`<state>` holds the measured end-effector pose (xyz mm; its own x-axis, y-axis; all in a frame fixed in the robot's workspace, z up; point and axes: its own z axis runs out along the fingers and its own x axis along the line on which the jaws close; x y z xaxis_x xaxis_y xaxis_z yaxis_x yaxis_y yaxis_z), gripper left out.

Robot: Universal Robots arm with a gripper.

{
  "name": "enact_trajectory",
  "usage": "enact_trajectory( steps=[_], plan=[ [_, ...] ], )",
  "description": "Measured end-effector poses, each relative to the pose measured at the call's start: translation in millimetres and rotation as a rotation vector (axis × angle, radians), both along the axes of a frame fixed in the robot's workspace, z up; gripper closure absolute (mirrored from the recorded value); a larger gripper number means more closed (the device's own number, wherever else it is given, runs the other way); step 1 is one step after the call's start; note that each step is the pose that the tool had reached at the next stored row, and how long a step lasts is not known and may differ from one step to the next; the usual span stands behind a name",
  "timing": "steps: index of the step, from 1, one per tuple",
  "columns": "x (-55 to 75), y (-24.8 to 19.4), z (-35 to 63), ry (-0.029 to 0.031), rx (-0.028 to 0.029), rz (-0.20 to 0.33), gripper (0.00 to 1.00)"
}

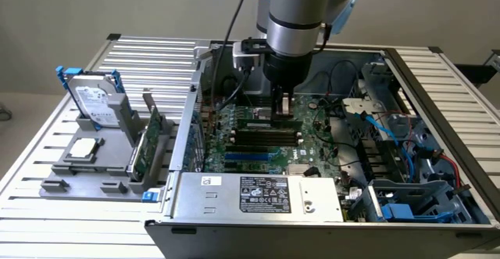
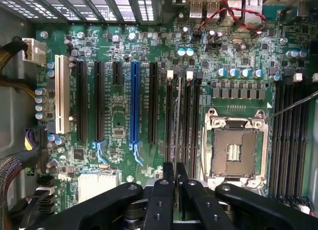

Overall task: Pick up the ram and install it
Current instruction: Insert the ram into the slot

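Inside the open case (image 1: 437,95), at the centre of the exterior view, the arm (image 1: 297,19) reaches straight down over the board (image 1: 266,150), and the gripper (image 1: 285,108) hangs just above the black memory slots (image 1: 266,135). Its 2 fingers (image 2: 168,178) stand almost together, clamped on the ram (image 1: 263,114), a thin green stick that juts from the gripper toward 9 o'clock in the exterior view. In the wrist view the gripper (image 2: 176,173) shows from behind, and the ram (image 2: 177,135) is seen edge-on as a pale strip running out from between the fingers, in line with the memory slots (image 2: 191,120) and just over them. Whether it is already seated I cannot tell. On the board (image 2: 119,115) beside those slots lie an open socket (image 2: 233,153), a blue slot (image 2: 134,101) and a white slot (image 2: 60,93). In the exterior view a PSU (image 1: 258,194) fills the case's edge at 6 o'clock. At 9 o'clock from the case, well apart from the gripper, a grey fixture (image 1: 86,171) on the slatted table (image 1: 156,54) holds a drive (image 1: 93,104) upright, a square silver chip (image 1: 82,149) lying flat and a large green card (image 1: 149,139) on edge.
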<state>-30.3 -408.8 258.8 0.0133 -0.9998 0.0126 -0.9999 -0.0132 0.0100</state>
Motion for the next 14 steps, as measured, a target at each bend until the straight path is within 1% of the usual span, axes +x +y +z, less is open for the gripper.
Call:
enact_trajectory(
  steps=[6, 8, 10, 13, 14],
  plan=[
    [0.0, -1.8, -10.9, 0.0001, 0.0001, 0.000, 0.87],
    [0.0, -2.2, -13.6, 0.0012, -0.0003, 0.000, 0.87],
    [0.0, -2.2, -15.6, 0.0040, -0.0018, 0.000, 0.87],
    [0.0, -2.2, -17.9, 0.0103, -0.0057, 0.000, 0.87],
    [0.1, -2.2, -18.1, 0.0110, -0.0073, 0.000, 0.87]
  ],
)
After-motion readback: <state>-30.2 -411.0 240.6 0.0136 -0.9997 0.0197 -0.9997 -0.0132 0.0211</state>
